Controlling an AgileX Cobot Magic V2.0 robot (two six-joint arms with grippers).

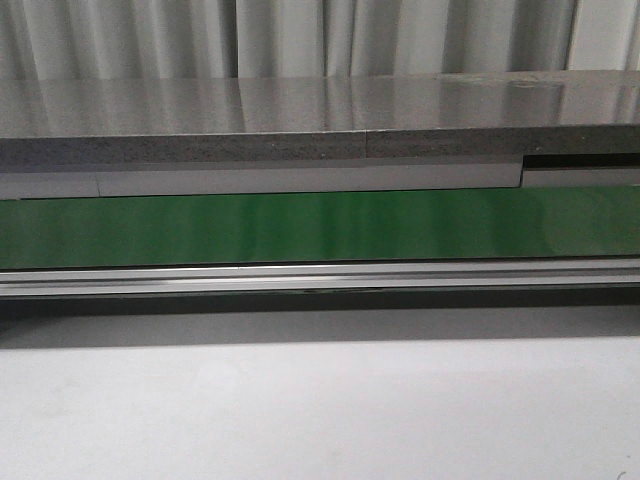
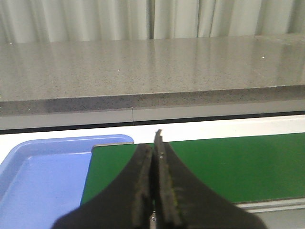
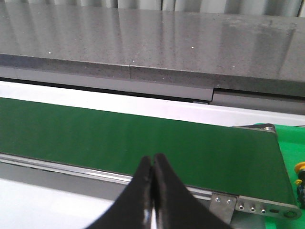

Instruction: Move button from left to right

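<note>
A small yellow and black piece (image 3: 300,168) shows at the very edge of the right wrist view, on a green surface (image 3: 291,143) just past the end of the green conveyor belt (image 3: 119,138). It is cut off, and it may be the button. No button shows in the front view or the left wrist view. My left gripper (image 2: 153,141) is shut and empty, above the other end of the belt (image 2: 228,167). My right gripper (image 3: 152,158) is shut and empty, above the belt's near rail. Neither gripper shows in the front view.
A blue tray (image 2: 43,176) lies beside the belt's end in the left wrist view. A long grey stone counter (image 1: 300,120) runs behind the belt (image 1: 320,225). A white table surface (image 1: 320,410) lies in front of the belt's metal rail (image 1: 320,278).
</note>
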